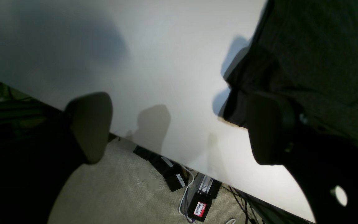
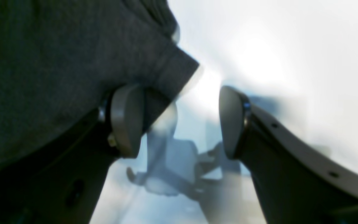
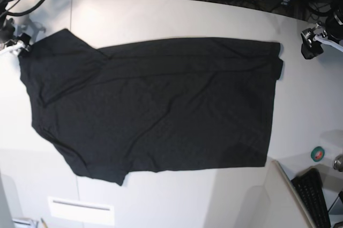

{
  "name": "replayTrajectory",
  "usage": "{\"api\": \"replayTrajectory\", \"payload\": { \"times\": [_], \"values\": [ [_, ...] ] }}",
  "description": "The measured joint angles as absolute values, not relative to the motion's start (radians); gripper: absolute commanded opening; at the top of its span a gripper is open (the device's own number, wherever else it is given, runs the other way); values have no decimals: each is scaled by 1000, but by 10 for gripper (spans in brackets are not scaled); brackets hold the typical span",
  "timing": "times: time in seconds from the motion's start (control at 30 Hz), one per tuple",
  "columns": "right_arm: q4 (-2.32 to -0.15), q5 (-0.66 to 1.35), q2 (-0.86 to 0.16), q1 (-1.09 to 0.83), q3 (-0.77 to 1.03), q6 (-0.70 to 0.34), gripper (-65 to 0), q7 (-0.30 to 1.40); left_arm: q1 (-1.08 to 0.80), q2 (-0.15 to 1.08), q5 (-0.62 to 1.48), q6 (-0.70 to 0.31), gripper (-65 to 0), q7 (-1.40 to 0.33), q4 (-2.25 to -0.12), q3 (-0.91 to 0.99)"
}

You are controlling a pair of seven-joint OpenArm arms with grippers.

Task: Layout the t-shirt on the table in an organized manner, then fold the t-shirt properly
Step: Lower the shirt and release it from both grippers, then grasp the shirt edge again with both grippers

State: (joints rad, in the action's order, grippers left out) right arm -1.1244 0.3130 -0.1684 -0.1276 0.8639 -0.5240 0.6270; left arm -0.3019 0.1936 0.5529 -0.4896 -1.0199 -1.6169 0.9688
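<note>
The black t-shirt lies spread flat across the middle of the white table, plain side up, sleeves toward the left of the base view. Farther back at the shirt's far corners, the left gripper and the right gripper both stand open, holding nothing.

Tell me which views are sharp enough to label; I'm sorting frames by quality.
Base view: sharp, evenly lit, t-shirt and table clear. Left wrist view: mostly sharp, dim, soft finger shadows on the table. Right wrist view: blurred, table washed out by glare, only the fingers and nearby cloth readable.
</note>
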Motion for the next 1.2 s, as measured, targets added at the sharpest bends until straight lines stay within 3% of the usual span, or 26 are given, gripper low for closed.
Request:
{"api": "replayTrajectory", "payload": {
  "times": [0.07,0.23,0.33,0.4,0.5,0.57,0.8,1.0,1.2],
  "values": [
    [-1123,307,-174,-125,864,-524,-285,628,-301,205,555,-490,-13,-1020,-1586,966],
    [-1124,308,-171,-125,864,-524,-288,628,-314,212,548,-486,-293,-941,-1520,964],
    [-1124,310,-171,-123,864,-524,-288,628,-325,213,554,-490,-393,-867,-1497,959],
    [-1118,307,-173,-109,865,-524,-288,631,-327,214,551,-489,-425,-868,-1468,960],
    [-1118,307,-171,-93,864,-524,-293,631,-336,212,548,-489,-436,-873,-1451,964],
    [-1118,307,-174,-92,864,-524,-336,630,-334,213,548,-489,-436,-874,-1451,965],
    [-1118,311,-170,-88,785,-527,-650,631,-332,213,551,-489,-436,-871,-1451,965],
    [-1188,299,-153,-102,788,-503,-650,651,-332,213,551,-489,-436,-871,-1451,965],
    [-1379,302,-125,-63,778,-436,-650,820,-330,213,551,-489,-436,-871,-1451,959]
  ]
}}
